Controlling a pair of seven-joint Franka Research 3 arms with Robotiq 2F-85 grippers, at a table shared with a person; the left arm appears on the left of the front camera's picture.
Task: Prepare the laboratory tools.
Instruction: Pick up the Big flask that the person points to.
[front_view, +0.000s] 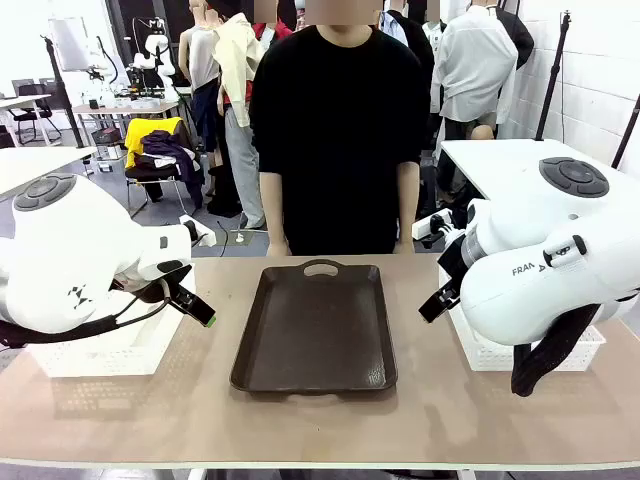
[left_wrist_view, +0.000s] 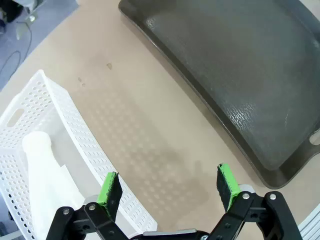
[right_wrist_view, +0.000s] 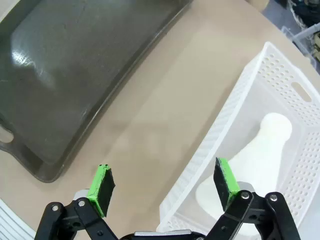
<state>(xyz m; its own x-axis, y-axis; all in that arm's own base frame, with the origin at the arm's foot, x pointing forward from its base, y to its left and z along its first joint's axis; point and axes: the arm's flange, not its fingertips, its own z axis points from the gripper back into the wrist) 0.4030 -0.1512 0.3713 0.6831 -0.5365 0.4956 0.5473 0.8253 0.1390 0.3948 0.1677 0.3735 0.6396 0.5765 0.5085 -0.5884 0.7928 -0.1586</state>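
Note:
One frosted-white flask (left_wrist_view: 44, 172) lies on its side in the white mesh basket (left_wrist_view: 75, 125) at the table's left. My left gripper (left_wrist_view: 168, 189) hangs open above the bare tabletop beside that basket's wall, holding nothing. A second flask (right_wrist_view: 252, 157) lies on its side in the other white mesh basket (right_wrist_view: 235, 107) at the table's right. My right gripper (right_wrist_view: 163, 185) is open over the table between that basket and the tray, also holding nothing. In the front view the left gripper (front_view: 190, 295) and the right gripper (front_view: 440, 292) hover on either side of the tray.
A dark brown tray (front_view: 315, 325) with nothing on it lies at the table's middle, its handle toward the person (front_view: 338, 130) standing at the far edge. The baskets (front_view: 110, 350) (front_view: 500, 350) flank it. Bare tabletop runs along the near edge.

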